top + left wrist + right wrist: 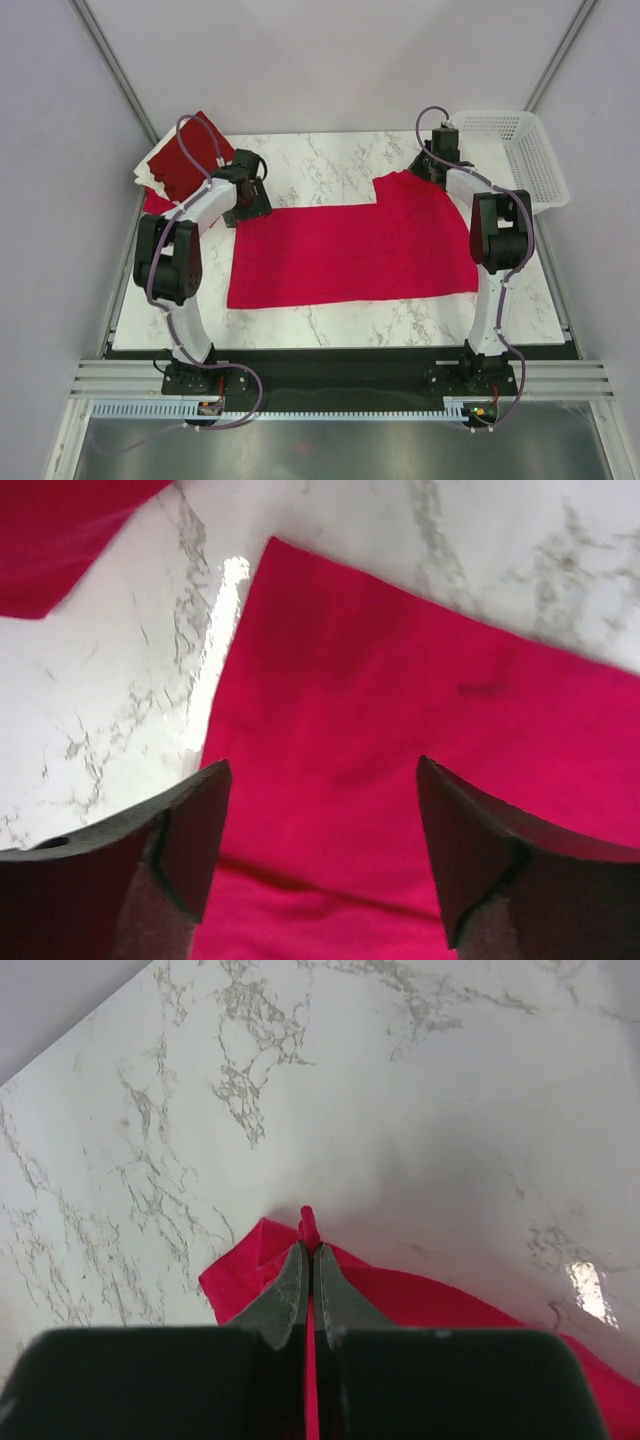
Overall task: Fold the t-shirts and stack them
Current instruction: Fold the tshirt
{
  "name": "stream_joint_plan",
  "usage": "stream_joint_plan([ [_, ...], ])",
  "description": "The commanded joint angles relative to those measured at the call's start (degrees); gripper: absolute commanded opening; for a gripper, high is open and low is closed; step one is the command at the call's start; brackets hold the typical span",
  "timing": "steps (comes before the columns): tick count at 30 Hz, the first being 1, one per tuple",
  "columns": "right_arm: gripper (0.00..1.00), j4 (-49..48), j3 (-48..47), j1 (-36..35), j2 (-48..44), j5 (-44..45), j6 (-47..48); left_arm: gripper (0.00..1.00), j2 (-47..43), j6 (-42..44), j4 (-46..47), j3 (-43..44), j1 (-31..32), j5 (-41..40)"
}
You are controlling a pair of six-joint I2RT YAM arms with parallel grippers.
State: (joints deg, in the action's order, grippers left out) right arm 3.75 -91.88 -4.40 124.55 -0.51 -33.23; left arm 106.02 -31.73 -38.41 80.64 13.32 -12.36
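Pinching an edge of the crimson t-shirt [350, 250], the right end effector [308, 1250] was clenched; the left end effector [320, 770] hung released over another corner. Both likely needed grips before lifting evenly.

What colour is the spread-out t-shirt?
The t-shirt is plain crimson red; top external view shows it best.

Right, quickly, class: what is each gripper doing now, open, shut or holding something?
Left gripper: open, above the shirt, holding nothing.
Right gripper: shut on the shirt's edge.
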Motion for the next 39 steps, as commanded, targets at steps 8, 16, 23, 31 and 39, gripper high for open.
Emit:
stream_joint_plan([
  [8, 0.0, -6.0, 0.6, 0.6, 2.2, -5.8, -1.0, 0.64, 11.4, 1.0, 6.6, 7.7, 0.4, -14.1],
  [16, 0.0, -6.2, 0.3, 0.7, 2.8, -6.6, -1.2, 0.64, 11.8, 3.5, 9.8, 8.7, 0.0, -15.0],
  [23, 0.0, -6.2, -0.1, 0.7, 3.3, -7.5, -1.3, 0.61, 16.2, 3.4, 9.8, 12.0, -0.1, -14.5],
  [31, 0.0, -6.0, -0.5, 0.7, 3.9, -8.4, -1.4, 0.53, 17.0, 1.5, 8.6, 12.8, -0.1, -14.4],
  [39, 0.0, -5.9, -0.6, 0.8, 4.3, -8.8, -1.5, 0.05, 18.6, 0.6, 6.2, 14.2, -0.1, -13.7],
])
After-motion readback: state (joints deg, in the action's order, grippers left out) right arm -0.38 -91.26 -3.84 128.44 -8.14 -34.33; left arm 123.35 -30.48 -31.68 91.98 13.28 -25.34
